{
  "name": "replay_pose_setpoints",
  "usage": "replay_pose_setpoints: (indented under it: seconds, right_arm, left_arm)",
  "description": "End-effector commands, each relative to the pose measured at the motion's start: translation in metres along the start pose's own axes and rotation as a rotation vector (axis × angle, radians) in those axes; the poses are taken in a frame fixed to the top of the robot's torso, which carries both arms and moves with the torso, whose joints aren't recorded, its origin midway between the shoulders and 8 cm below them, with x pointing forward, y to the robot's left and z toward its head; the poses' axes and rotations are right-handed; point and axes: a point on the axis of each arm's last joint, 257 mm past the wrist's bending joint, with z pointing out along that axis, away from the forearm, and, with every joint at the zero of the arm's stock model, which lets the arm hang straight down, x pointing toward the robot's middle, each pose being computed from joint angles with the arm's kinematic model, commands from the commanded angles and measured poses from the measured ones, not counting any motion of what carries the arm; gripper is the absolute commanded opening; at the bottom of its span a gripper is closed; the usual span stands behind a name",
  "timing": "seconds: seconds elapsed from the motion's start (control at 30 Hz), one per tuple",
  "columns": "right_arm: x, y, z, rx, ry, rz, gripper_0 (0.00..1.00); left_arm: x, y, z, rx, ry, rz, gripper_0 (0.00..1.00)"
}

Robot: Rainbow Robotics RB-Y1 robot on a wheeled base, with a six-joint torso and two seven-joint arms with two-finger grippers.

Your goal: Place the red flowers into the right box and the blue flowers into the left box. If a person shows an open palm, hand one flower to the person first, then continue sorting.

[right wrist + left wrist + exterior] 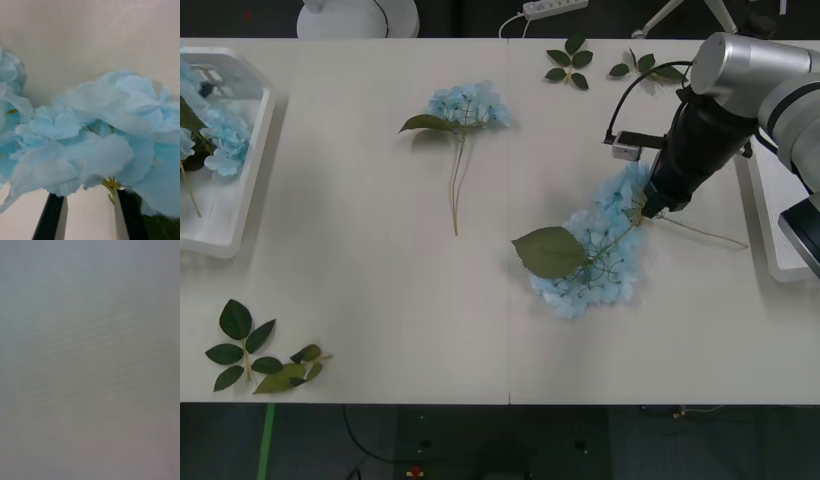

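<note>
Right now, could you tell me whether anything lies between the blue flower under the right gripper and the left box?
One thing does: another blue flower lies near the path from the flower at the right gripper to the left box.

Matt cloth-like petals of blue flowers (pixel 595 250)

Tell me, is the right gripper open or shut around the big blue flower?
Open. The right gripper's black fingers stand apart over the table, straddling the blue flower's tan stalk.
</note>
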Motion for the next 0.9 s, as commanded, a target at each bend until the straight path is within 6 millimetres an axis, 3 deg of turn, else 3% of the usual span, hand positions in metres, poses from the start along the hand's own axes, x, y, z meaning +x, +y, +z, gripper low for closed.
replay_pose_setpoints:
  seconds: [0.03, 0.23, 0.37, 0.5, 0.6, 0.63, 0.7, 0.73, 0.77, 0.9]
  right_arm:
    - [0.014, -0.034, -0.044, 0.056, -0.06, 0.071, 1.0]
    - [0.039, -0.049, -0.077, 0.046, -0.149, 0.158, 1.0]
    - [0.067, -0.062, -0.097, 0.08, -0.166, 0.156, 1.0]
    - [0.088, -0.073, -0.104, 0.155, -0.175, 0.095, 1.0]
    - [0.094, -0.077, -0.102, 0.221, -0.18, 0.022, 1.0]
    - [0.095, -0.076, -0.101, 0.229, -0.179, 0.006, 1.0]
    - [0.094, -0.073, -0.098, 0.266, -0.183, -0.054, 1.0]
    - [0.093, -0.073, -0.097, 0.278, -0.185, -0.068, 1.0]
    - [0.091, -0.071, -0.096, 0.294, -0.19, -0.092, 1.0]
    - [0.069, -0.058, -0.085, 0.32, -0.224, -0.18, 1.0]
  left_arm:
    - [0.03, 0.056, -0.011, -0.183, 0.079, -0.145, 0.0]
    - [0.083, 0.059, 0.02, -0.196, 0.195, -0.248, 0.0]
    - [0.113, 0.076, 0.036, -0.288, 0.227, -0.235, 0.0]
    - [0.13, 0.074, 0.045, -0.31, 0.245, -0.299, 0.01]
    - [0.131, 0.072, 0.045, -0.306, 0.249, -0.301, 0.05]
    - [0.13, 0.071, 0.044, -0.302, 0.247, -0.303, 0.08]
    - [0.127, 0.064, 0.047, -0.279, 0.239, -0.306, 0.27]
    - [0.126, 0.063, 0.048, -0.278, 0.241, -0.298, 0.3]
    - [0.125, 0.059, 0.05, -0.277, 0.242, -0.286, 0.39]
    - [0.118, 0.058, 0.047, -0.292, 0.24, -0.258, 0.7]
